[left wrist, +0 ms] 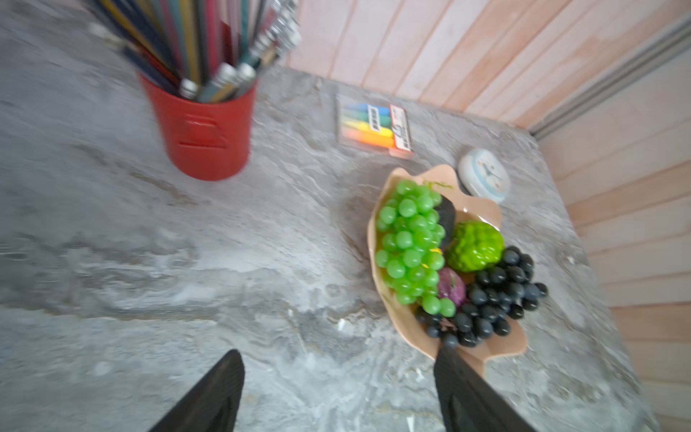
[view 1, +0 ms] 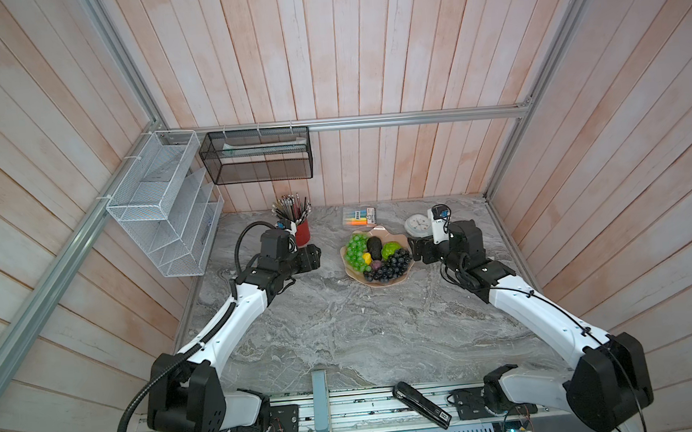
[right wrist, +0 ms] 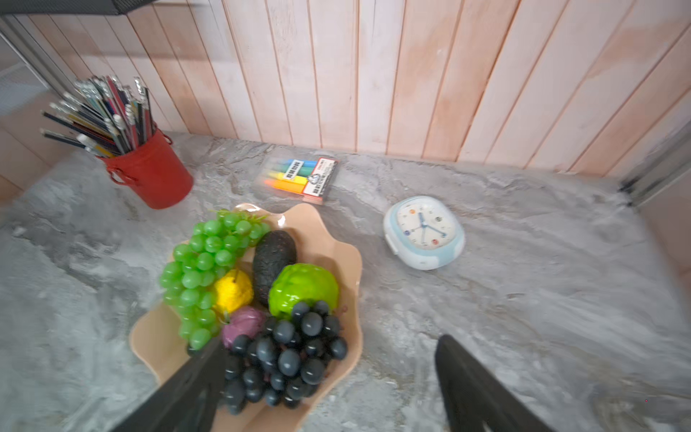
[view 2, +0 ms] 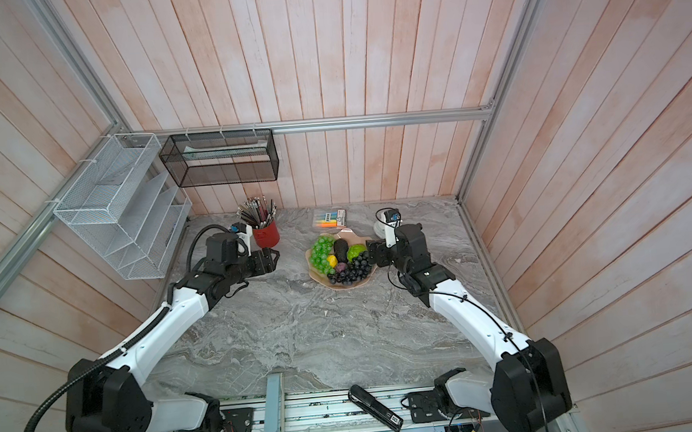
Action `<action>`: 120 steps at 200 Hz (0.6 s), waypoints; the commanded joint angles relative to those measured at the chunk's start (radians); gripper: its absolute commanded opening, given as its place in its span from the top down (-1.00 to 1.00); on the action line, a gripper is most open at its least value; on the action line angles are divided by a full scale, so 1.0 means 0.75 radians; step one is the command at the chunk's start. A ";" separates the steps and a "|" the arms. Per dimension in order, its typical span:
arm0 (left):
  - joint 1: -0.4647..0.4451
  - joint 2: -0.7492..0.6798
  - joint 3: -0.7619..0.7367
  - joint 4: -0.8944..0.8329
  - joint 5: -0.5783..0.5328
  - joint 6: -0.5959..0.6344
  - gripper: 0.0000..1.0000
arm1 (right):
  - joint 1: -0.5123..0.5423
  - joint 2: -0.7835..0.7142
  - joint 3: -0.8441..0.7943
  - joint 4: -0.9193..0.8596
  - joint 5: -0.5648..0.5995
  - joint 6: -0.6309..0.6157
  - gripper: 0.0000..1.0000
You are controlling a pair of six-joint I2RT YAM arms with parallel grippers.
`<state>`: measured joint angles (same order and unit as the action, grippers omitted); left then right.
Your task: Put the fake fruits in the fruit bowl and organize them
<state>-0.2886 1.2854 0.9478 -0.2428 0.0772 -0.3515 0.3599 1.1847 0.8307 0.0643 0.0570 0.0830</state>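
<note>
The peach-pink fruit bowl point(view 1: 354, 274) point(view 2: 319, 275) sits at the back middle of the table and holds all the fake fruits. In it lie a green grape bunch point(view 1: 355, 249) point(right wrist: 203, 262), a dark avocado point(view 1: 375, 246) point(right wrist: 273, 262), a bumpy lime-green ball point(view 1: 390, 250) point(left wrist: 475, 245), a yellow ball point(right wrist: 232, 290), a purple ball point(right wrist: 243, 323) and a black grape bunch point(view 1: 389, 266) point(left wrist: 493, 299). My left gripper point(view 1: 318, 257) point(left wrist: 338, 351) is open and empty, a short way left of the bowl. My right gripper point(view 1: 413, 252) point(right wrist: 332, 340) is open and empty at the bowl's right rim.
A red pencil cup point(view 1: 301, 232) stands behind my left gripper. A highlighter pack point(view 1: 360, 217) and a white clock point(view 1: 418, 224) lie behind the bowl. Two mesh racks point(view 1: 164, 204) hang on the walls at back left. A black stapler point(view 1: 422, 403) lies on the front rail.
</note>
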 commanded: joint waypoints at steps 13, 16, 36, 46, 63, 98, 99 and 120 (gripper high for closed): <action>0.040 -0.326 -0.381 0.460 -0.191 0.211 -1.00 | -0.118 -0.217 -0.295 0.471 -0.011 -0.278 -0.96; 0.042 -0.353 -0.429 0.499 -0.200 0.230 -1.00 | -0.131 -0.230 -0.316 0.490 -0.004 -0.288 -0.96; 0.064 -0.457 -0.640 0.688 -0.326 0.319 -1.00 | -0.265 -0.260 -0.400 0.557 -0.022 -0.249 -0.96; 0.076 -0.460 -0.691 0.735 -0.394 0.349 -1.00 | -0.339 -0.278 -0.462 0.613 -0.031 -0.184 -0.96; 0.093 -0.419 -0.765 0.859 -0.524 0.419 -1.00 | -0.412 -0.295 -0.621 0.826 -0.011 -0.128 -0.96; 0.234 -0.172 -0.899 1.239 -0.489 0.464 -1.00 | -0.436 -0.144 -0.802 1.095 0.083 -0.121 -0.96; 0.234 -0.165 -0.900 1.251 -0.490 0.464 -1.00 | -0.437 -0.136 -0.809 1.108 0.087 -0.119 -0.96; 0.237 -0.025 -0.950 1.495 -0.474 0.483 -1.00 | -0.453 0.016 -0.868 1.298 0.055 -0.132 -0.96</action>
<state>-0.1173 1.1862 0.2752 0.5674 -0.2676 -0.0368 0.0334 1.1049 0.2211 0.7982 0.0856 -0.0238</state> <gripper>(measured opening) 0.997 0.981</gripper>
